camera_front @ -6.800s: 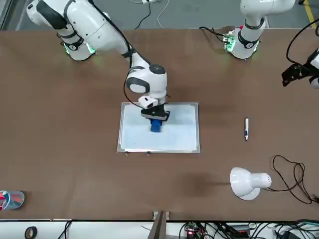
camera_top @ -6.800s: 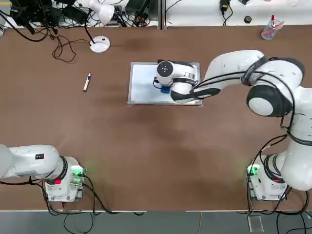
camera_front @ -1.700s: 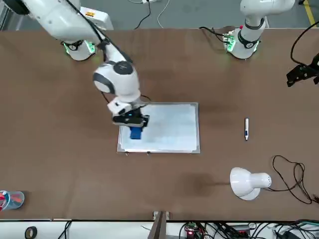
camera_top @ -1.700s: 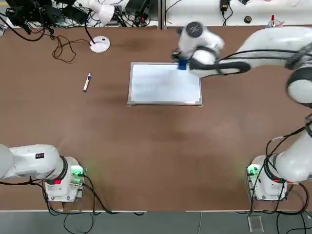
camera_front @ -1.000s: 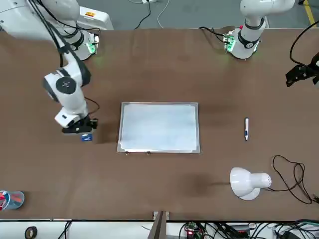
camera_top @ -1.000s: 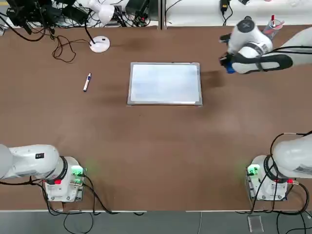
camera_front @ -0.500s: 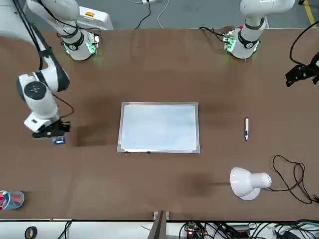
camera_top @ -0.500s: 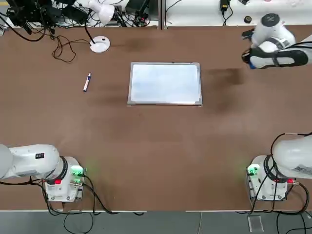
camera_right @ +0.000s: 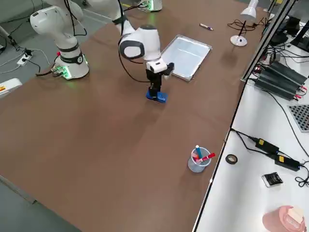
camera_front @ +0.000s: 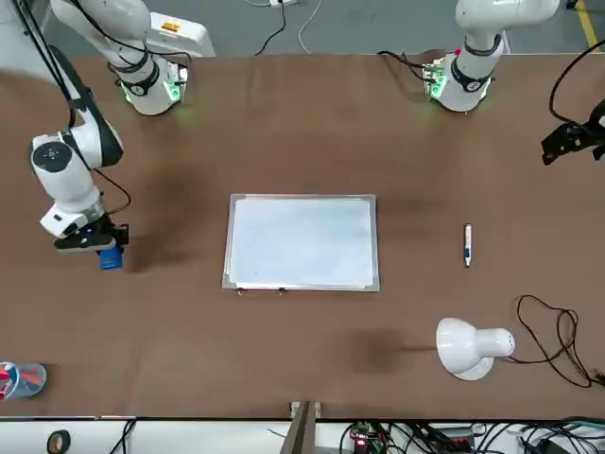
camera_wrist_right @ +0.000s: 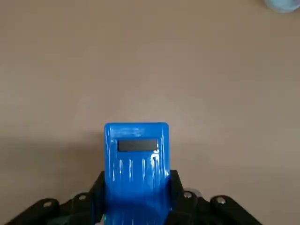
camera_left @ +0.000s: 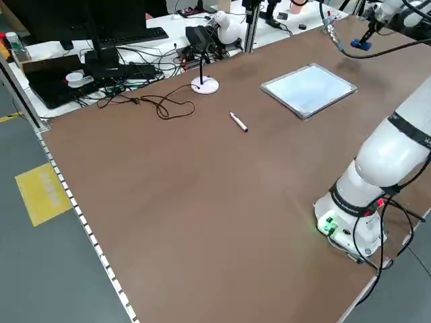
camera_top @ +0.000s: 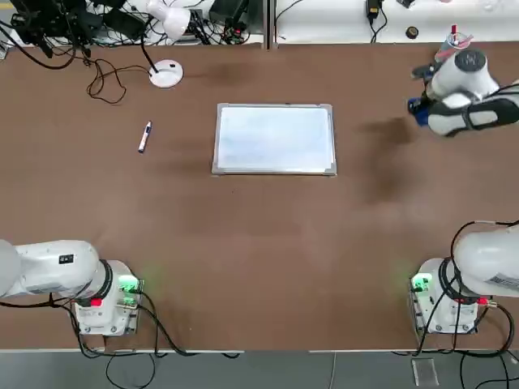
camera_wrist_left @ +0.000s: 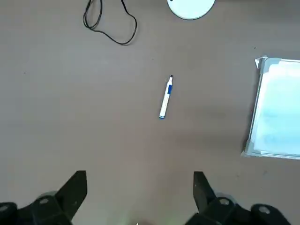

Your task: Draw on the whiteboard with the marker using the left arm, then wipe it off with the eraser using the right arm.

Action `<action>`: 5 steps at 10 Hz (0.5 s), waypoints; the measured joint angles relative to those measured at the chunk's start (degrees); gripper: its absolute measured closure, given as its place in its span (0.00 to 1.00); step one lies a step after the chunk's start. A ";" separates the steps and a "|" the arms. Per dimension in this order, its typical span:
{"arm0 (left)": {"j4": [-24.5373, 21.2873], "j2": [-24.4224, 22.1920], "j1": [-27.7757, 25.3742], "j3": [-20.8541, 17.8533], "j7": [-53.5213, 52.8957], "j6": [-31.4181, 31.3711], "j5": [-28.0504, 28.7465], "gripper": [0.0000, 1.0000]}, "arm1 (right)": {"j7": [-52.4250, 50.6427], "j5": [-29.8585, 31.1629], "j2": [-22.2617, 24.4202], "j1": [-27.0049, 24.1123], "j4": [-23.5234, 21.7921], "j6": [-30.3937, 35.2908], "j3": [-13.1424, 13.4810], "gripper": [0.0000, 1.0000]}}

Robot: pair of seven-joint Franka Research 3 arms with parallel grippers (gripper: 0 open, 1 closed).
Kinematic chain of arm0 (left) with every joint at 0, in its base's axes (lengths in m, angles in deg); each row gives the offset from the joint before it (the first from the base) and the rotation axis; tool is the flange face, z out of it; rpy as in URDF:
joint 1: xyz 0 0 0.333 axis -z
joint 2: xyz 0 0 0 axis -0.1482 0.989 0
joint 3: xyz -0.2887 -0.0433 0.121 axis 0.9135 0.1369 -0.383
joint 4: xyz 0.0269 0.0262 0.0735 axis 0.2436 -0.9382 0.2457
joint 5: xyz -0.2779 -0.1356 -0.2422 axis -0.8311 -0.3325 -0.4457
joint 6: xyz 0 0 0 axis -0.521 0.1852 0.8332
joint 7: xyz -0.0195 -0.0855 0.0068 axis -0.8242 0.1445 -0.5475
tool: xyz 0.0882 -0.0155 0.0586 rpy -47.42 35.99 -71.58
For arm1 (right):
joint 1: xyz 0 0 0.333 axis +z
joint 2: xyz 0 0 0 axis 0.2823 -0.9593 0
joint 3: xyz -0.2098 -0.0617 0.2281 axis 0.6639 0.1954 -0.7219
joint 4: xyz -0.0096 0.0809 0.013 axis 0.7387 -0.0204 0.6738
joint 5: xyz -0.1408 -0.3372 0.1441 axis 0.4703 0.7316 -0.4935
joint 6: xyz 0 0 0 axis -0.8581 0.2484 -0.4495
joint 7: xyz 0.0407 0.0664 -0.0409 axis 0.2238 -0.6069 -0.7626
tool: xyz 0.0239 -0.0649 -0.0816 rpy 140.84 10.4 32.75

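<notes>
gripping the eraser [camera_wrist_right: 136, 164] between closed jaws, the right gripper [camera_front: 95, 248] hangs just above bare table [camera_top: 268, 243], well off the whiteboard's [camera_top: 275, 138] right edge and near a clear cup of pens [camera_right: 198, 160]. the marker [camera_top: 145, 136] lies on the table left of the board. the left gripper [camera_wrist_left: 138, 197] is parked high above the marker, its jaws wide apart and empty.

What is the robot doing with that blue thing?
The right gripper is shut on the eraser, a blue block, and holds it over bare table, off to the side of the whiteboard. The board looks clean. The marker lies on the table. The left gripper is open and parked.
</notes>
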 joint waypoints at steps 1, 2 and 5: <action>-0.01 0.00 0.00 0.00 0.00 0.00 0.00 0.00 | 0.02 0.00 -1.01 0.00 -1.03 -1.69 0.18 0.45; -0.02 0.00 0.00 0.00 0.00 0.00 0.00 0.00 | 0.08 -0.01 -1.93 0.03 -1.29 -2.61 0.44 0.45; -0.03 0.00 0.00 -0.01 0.00 0.00 0.00 0.00 | 0.05 -0.02 -3.46 0.00 -1.26 -4.04 2.16 0.45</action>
